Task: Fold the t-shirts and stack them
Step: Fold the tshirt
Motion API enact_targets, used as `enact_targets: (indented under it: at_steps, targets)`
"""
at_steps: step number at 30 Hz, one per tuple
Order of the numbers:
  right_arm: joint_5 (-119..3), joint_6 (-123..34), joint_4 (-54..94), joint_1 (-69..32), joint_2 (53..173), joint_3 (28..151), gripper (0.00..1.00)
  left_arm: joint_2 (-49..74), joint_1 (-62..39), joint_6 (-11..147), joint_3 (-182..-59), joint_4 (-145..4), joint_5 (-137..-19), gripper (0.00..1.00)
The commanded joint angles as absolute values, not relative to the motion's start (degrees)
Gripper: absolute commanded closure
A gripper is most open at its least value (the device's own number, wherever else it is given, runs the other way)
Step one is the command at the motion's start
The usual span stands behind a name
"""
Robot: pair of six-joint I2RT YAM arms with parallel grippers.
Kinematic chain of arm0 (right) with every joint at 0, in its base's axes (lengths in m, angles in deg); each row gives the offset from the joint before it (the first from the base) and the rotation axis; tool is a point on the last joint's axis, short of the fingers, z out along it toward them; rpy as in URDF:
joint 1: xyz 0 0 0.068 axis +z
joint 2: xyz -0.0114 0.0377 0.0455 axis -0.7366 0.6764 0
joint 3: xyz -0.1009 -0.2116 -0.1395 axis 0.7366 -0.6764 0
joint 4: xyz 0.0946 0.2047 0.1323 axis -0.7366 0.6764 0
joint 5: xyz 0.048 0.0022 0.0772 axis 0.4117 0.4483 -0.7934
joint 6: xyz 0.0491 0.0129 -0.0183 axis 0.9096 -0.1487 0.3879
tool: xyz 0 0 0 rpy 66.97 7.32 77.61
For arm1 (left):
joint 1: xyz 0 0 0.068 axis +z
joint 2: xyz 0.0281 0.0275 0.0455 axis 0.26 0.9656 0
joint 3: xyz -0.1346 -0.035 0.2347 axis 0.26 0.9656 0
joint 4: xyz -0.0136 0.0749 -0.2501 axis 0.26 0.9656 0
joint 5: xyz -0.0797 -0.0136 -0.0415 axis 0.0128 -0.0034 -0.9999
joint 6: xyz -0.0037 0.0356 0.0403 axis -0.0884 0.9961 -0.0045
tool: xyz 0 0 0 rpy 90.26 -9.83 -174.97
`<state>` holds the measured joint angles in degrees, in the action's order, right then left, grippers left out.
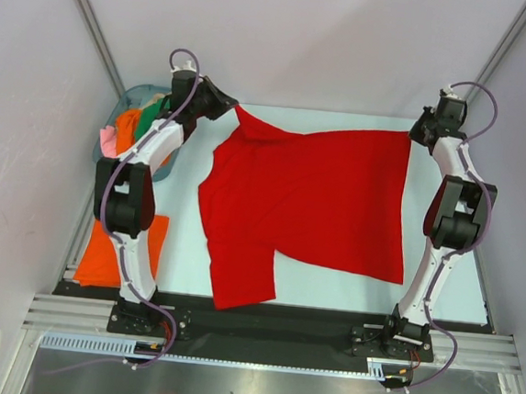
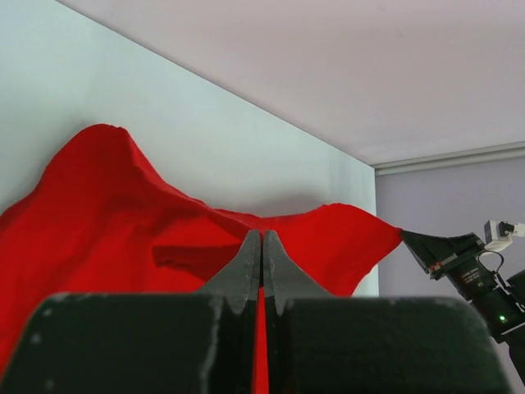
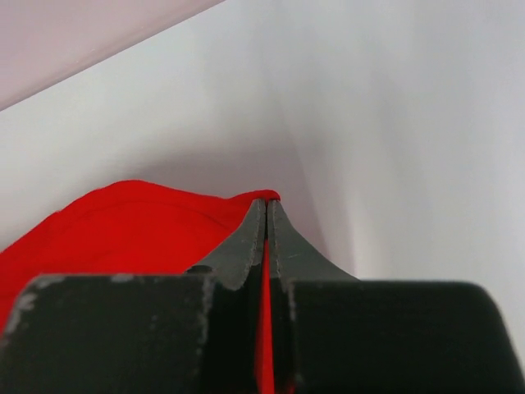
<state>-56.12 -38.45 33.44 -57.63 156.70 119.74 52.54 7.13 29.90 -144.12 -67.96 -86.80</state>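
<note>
1. red shirt (image 1: 309, 201) is being held spread across table (image 1: 179, 263), near part lying flat, one sleeve pointing at near edge
2. left gripper (image 2: 262, 235): jaws pressed together, far-left corner of red shirt is being pinched
3. right gripper (image 3: 268, 202): jaws pressed together, far-right corner is being pinched
4. far edge is being held off table between both grippers
5. orange shirt (image 1: 101, 252) is lying flat at near left, partly under left arm
6. pink, orange, green shirts (image 1: 126, 130) are sitting piled in basket (image 1: 142, 88), far left
</note>
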Motion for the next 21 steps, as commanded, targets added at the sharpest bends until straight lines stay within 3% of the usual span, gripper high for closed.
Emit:
enact_targets:
  at_steps: [1, 21]
  targets:
    - [-58.84, -37.75, 31.82, -58.6, 151.62, 117.04, 1.0, 43.35, 7.77, 30.06, -141.35, -68.59, -86.91, 1.0]
    - [-63.94, -34.33, 34.2, -60.53, 135.27, 95.69, 1.0, 25.33, 8.92, 36.22, -118.93, -61.47, -83.48, 1.0]
